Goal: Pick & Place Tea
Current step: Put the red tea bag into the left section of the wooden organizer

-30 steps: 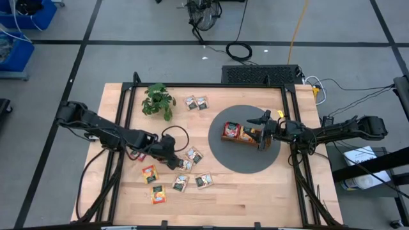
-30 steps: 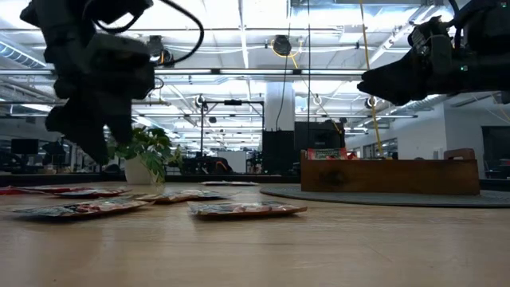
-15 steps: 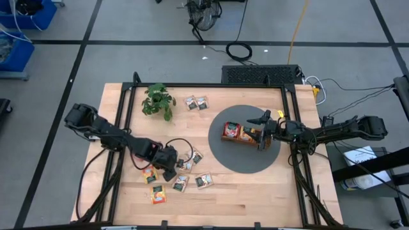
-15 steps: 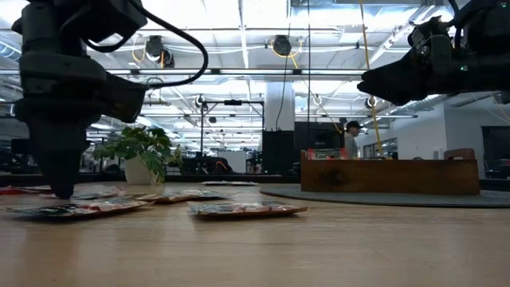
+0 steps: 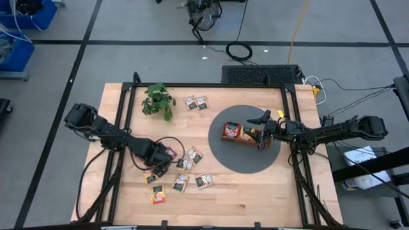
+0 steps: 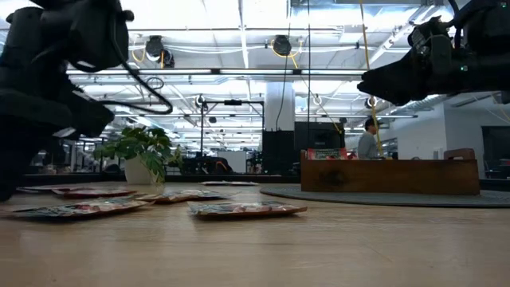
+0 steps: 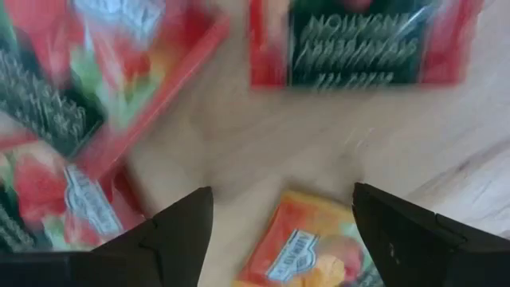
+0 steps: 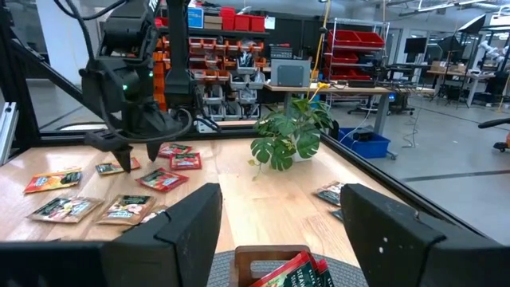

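Several tea sachets lie flat on the wooden table, among them an orange-yellow one (image 7: pixel 307 247), red ones (image 7: pixel 355 44) and a far pair (image 5: pixel 197 102). My left gripper (image 5: pixel 155 168) points straight down, open, low over the near-left group. Its fingers (image 7: pixel 179 231) stand on either side of the orange-yellow sachet's corner without visibly touching it. My right gripper (image 5: pixel 263 131) hovers level and open over the brown wooden tray (image 5: pixel 238 133), which holds red sachets (image 8: pixel 287 269) and stands on a round grey mat (image 5: pixel 246 156).
A small leafy plant in a pot (image 5: pixel 158 100) stands at the far left of the table. More sachets (image 5: pixel 204 181) lie toward the near edge, with bare wood in front of them. A person (image 6: pixel 368 139) stands in the room beyond the table.
My left gripper has moved toward the table's near edge, then a little to the left, sinking toward the sachets. It has tipped from a slant to pointing straight down. Its fingers stay apart. The sachets have not moved.
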Tool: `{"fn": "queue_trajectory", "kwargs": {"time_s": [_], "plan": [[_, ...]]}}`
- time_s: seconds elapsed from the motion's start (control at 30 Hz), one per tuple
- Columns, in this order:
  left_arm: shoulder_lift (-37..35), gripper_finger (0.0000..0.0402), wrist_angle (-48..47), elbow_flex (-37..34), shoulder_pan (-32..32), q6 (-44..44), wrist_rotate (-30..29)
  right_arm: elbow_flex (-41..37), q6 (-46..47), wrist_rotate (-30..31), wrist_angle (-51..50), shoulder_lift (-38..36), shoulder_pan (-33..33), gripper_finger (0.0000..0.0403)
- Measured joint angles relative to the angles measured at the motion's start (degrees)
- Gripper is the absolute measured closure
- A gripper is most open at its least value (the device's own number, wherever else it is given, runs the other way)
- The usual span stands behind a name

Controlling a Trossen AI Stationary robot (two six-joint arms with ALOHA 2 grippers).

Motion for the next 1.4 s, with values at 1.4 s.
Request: {"fn": "queue_trajectory", "kwargs": {"time_s": [1.4], "plan": [[0.16,0.0105,22.59,3.21,0.58,9.53,-9.4,0.0,0.0,-0.02,-0.44,0.0,0.0,0.0165]]}}
